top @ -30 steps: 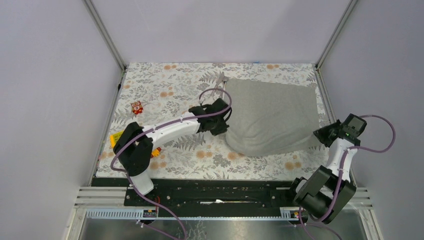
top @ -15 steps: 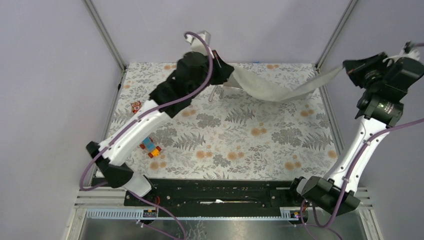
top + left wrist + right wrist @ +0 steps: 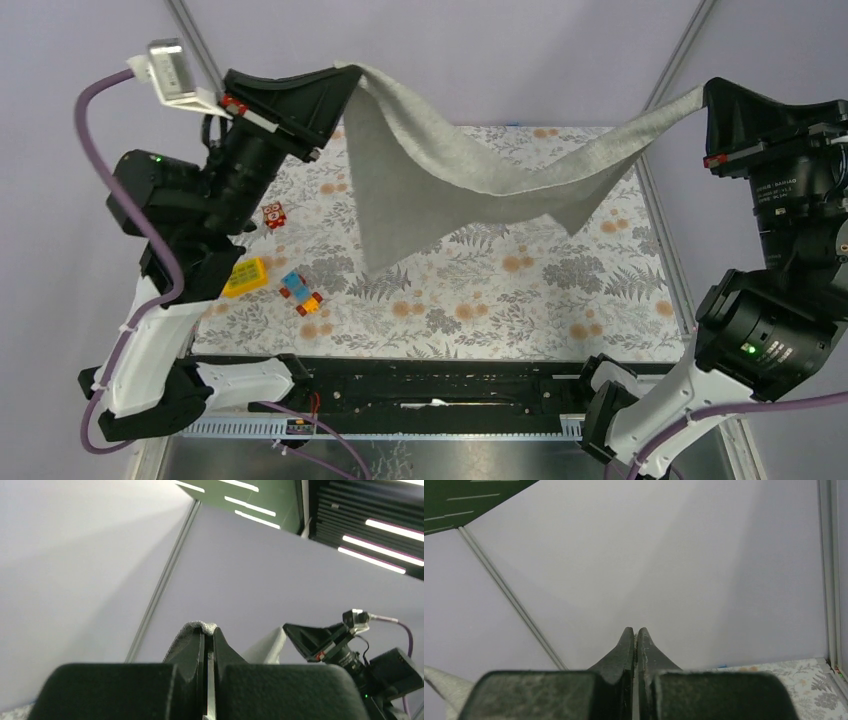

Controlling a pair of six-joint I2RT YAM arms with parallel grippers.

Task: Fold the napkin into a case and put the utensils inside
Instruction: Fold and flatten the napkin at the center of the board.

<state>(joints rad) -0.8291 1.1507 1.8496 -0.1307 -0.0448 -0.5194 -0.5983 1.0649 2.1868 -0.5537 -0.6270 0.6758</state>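
The grey napkin (image 3: pixel 450 170) hangs in the air above the table, stretched between both raised grippers, with its two free corners hanging down. My left gripper (image 3: pixel 345 80) is shut on one corner; in the left wrist view the cloth (image 3: pixel 202 626) bulges over the closed fingertips of the left gripper (image 3: pixel 208 632). My right gripper (image 3: pixel 708 100) is shut on the neighbouring corner. In the right wrist view the right gripper (image 3: pixel 635 632) is pressed together and a bit of napkin (image 3: pixel 439 685) shows at lower left. No case shows. The utensils are out of view.
The floral tablecloth (image 3: pixel 500 290) covers the table. A red block (image 3: pixel 273 214), a yellow block (image 3: pixel 245 277) and a blue-orange block (image 3: pixel 300 293) lie at the left. Metal frame posts and grey walls enclose the back and sides.
Both arms have risen from the table with the napkin. It went from lying flat, to half lifted, to hanging high and spread. The left gripper has swung up and to the left.
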